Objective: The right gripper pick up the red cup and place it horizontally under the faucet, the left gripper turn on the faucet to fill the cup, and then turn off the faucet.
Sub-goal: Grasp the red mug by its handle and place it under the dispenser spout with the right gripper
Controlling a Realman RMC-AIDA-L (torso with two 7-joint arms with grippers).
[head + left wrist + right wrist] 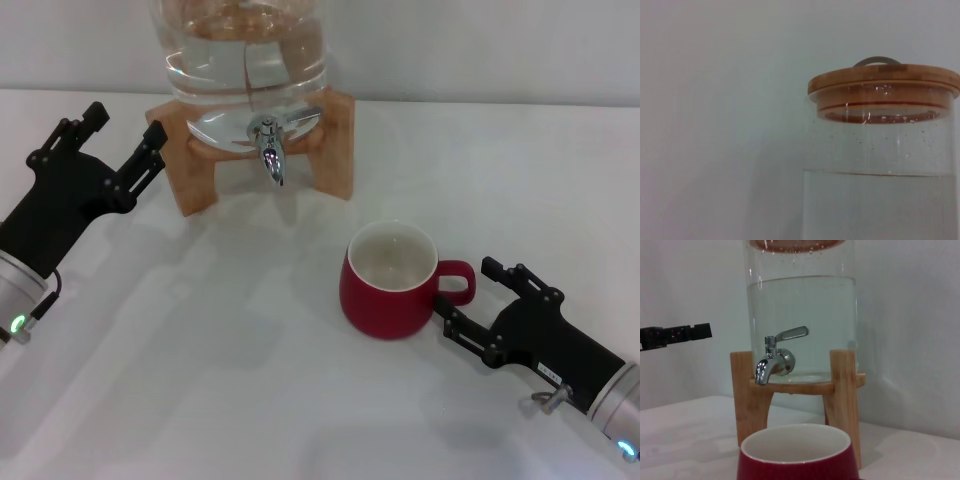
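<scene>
While the red cup [390, 280] stands upright on the white desk [230, 380], nothing of the task looks done — it is not lifted, not under the faucet [268, 145], and its cream inside looks dry. The right gripper [468, 296] lies low on the desk with its fingers apart, one to each side of the cup's loop handle [455, 282] and not clamped on it, so I judge the grasp only about to begin. Beyond the cup, well ahead of those fingers, the faucet sits on the glass water jar [802, 325] in its wooden stand [840, 390]; no water runs from the spout.

The left gripper [125, 135] hovers beside the stand with its fingers apart, their tips pointing toward the jar, holding nothing.

Left to do: grip, carry, fill, shut off.

Whether either right finger touches the handle I cannot tell. The left wrist view shows only the jar's upper part and wooden lid [883, 80] — none of that arm's fingers.
</scene>
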